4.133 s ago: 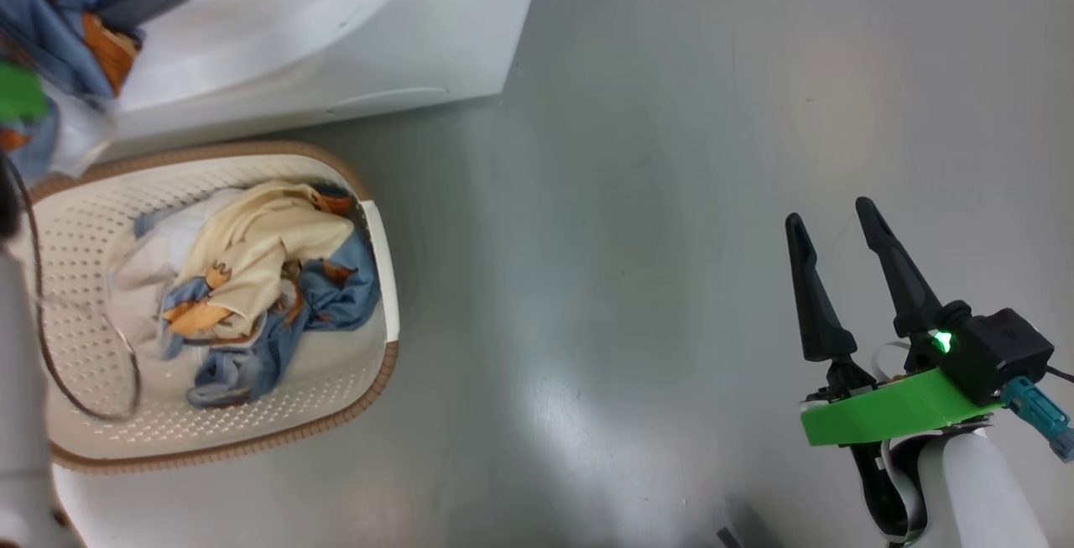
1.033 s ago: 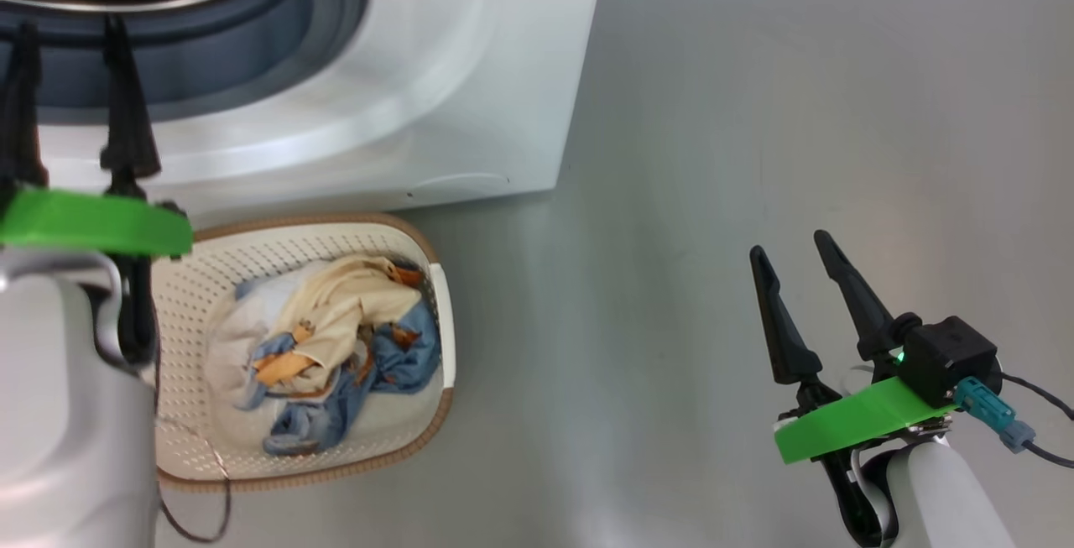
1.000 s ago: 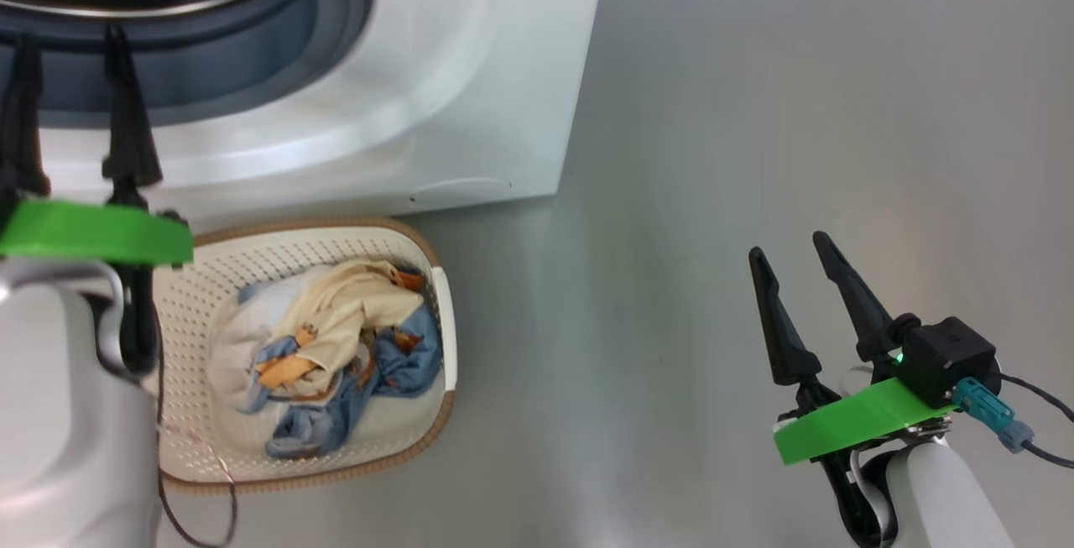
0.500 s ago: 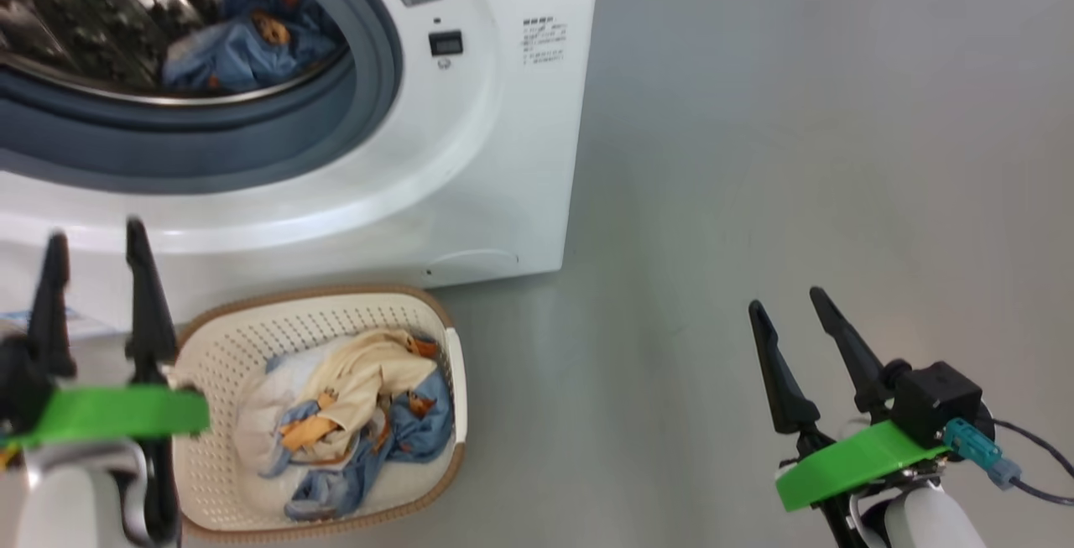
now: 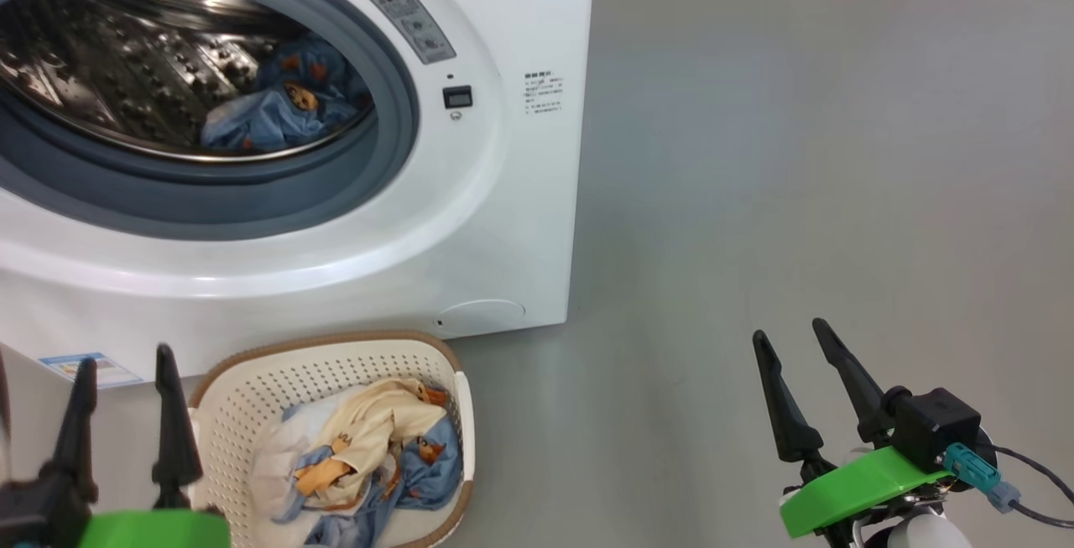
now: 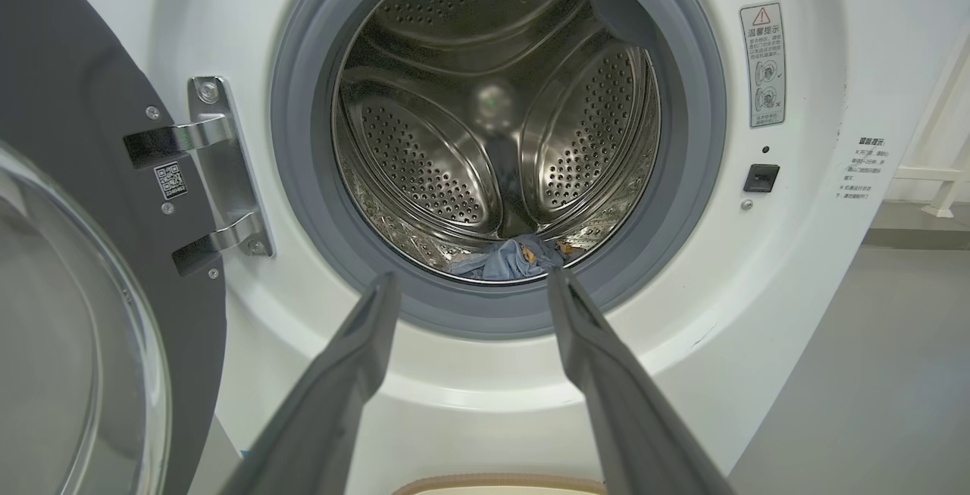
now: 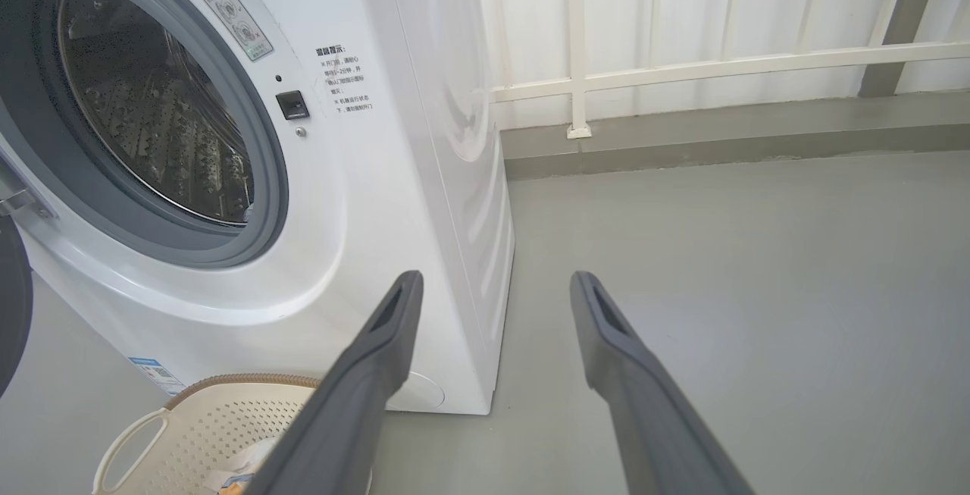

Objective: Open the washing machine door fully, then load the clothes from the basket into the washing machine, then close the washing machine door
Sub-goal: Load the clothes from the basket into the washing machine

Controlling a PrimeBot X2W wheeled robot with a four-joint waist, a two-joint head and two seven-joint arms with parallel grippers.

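Note:
The washing machine (image 5: 495, 221) stands with its round mouth uncovered. Its door (image 6: 68, 101) is swung wide to the left on its hinge. A light blue printed garment (image 5: 277, 112) lies low in the steel drum (image 6: 492, 123). The cream basket (image 5: 235, 397) sits on the floor right in front of the machine, with cream, white and blue clothes (image 5: 369, 464) piled inside. My left gripper (image 5: 124, 359) is open and empty just left of the basket, pointing at the mouth (image 6: 471, 277). My right gripper (image 5: 789, 331) is open and empty over bare floor, far to the right.
Grey floor (image 5: 797, 153) stretches to the right of the machine. A white railing (image 7: 682, 70) and a low kerb run along the wall behind it. The basket's handles are on its left and right ends.
The head camera has tilted up, bringing the drum into view. My left gripper, which carried clothes to the mouth four seconds ago, has drawn back empty beside the basket. The right gripper has risen a little.

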